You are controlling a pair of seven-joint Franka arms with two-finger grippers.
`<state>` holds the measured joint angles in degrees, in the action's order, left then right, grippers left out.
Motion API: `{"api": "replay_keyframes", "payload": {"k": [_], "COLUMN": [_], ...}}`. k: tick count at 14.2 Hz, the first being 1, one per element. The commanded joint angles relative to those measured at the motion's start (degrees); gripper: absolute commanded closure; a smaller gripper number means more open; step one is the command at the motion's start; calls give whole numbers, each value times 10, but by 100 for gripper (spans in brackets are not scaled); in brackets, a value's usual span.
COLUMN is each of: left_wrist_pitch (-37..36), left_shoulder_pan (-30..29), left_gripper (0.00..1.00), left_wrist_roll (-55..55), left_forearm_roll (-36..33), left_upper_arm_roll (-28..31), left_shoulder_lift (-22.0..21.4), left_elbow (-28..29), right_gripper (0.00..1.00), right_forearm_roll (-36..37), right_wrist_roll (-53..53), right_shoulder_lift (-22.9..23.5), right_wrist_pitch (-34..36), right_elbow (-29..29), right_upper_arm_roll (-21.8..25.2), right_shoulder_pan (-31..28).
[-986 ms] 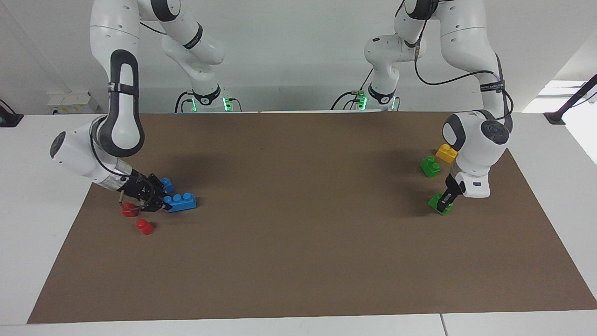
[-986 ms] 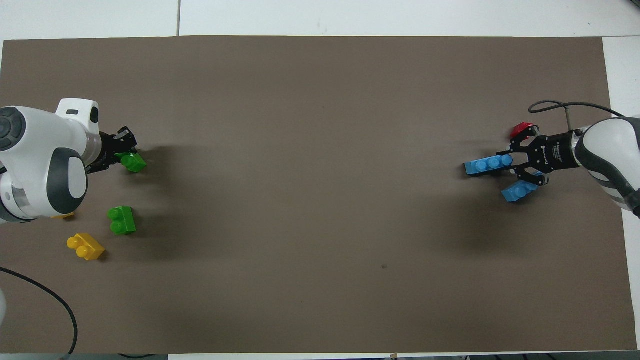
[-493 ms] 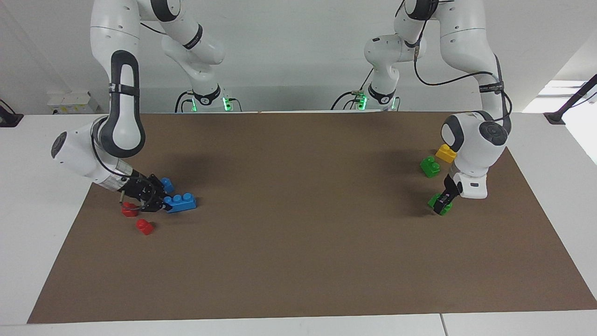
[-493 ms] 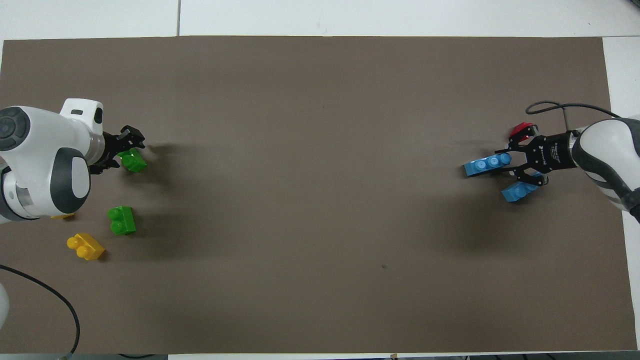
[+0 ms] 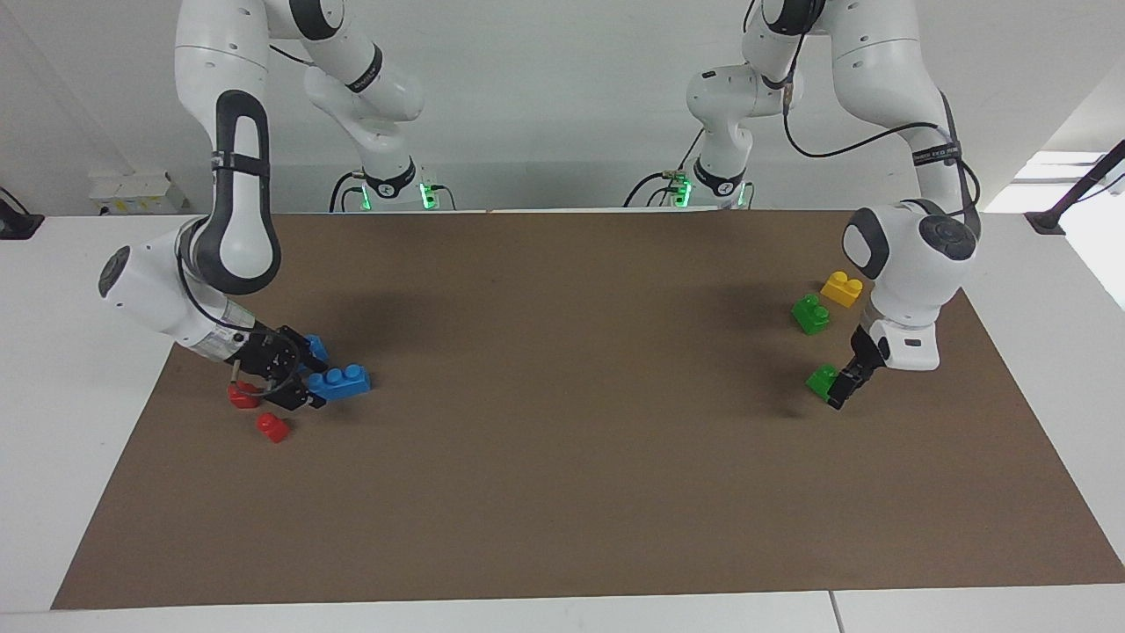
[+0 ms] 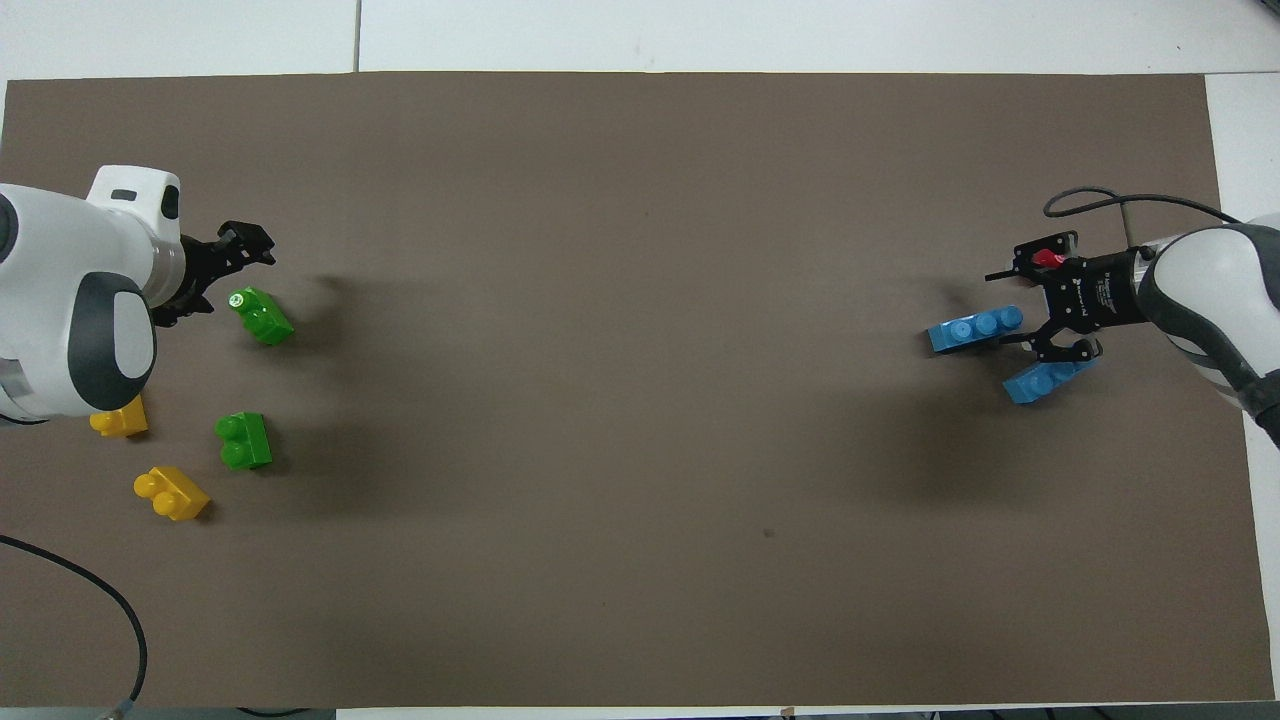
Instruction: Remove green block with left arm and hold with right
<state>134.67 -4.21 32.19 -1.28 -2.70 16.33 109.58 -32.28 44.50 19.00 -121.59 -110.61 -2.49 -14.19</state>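
The green block (image 5: 821, 379) (image 6: 260, 315) lies free on the brown mat at the left arm's end of the table. My left gripper (image 5: 845, 385) (image 6: 228, 262) stands open right beside it with nothing between its fingers. At the right arm's end, my right gripper (image 5: 303, 374) (image 6: 1025, 310) is open and low over the mat. Its fingers stand on either side of the end of a blue three-stud brick (image 5: 338, 380) (image 6: 975, 328) without gripping it.
A darker green brick (image 5: 809, 313) (image 6: 243, 440) and two yellow bricks (image 5: 841, 288) (image 6: 172, 493) (image 6: 120, 418) lie nearer the robots than the green block. A second blue brick (image 5: 314, 347) (image 6: 1045, 378) and red pieces (image 5: 272, 426) (image 5: 242, 396) lie around the right gripper.
Both grippers have opened. The left gripper let go of the green block and drew off it. The right gripper released the blue brick but is still astride its end.
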Motion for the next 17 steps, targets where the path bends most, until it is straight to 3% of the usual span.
{"api": "replay_keyframes", "payload": {"k": [1,4,9,12,17], "left_wrist_pitch": [-86,-189,-261,-302,-357], "left_shoulder_pan": [9,13,13,14,18], "left_gripper": [0,0,0,0,0], "left_wrist_roll": [-36,-112,-233,-308,-316], "left_forearm_roll": [-1,-1,-4,-4,-1], "left_upper_arm_roll": [0,0,-1,-1,-1], "left_shoulder_lift": [-16,-20,-63,-98,-147], "left_elbow": [-54,-129,-141,-140,-141], "right_gripper": [3,0,0,0,0], "right_forearm_roll": [28,85,160,185,251], "right_wrist_roll": [0,-1,-47,-123,-195], "right_shoulder_lift": [-22,-32,-52,-86,-142], "right_wrist_pitch": [16,76,172,188,224], "right_elbow": [7,66,157,161,162], "right_upper_arm_roll": [-1,-4,-15,-15,-16], "right_shoulder_pan": [-2,0,4,21,52]}}
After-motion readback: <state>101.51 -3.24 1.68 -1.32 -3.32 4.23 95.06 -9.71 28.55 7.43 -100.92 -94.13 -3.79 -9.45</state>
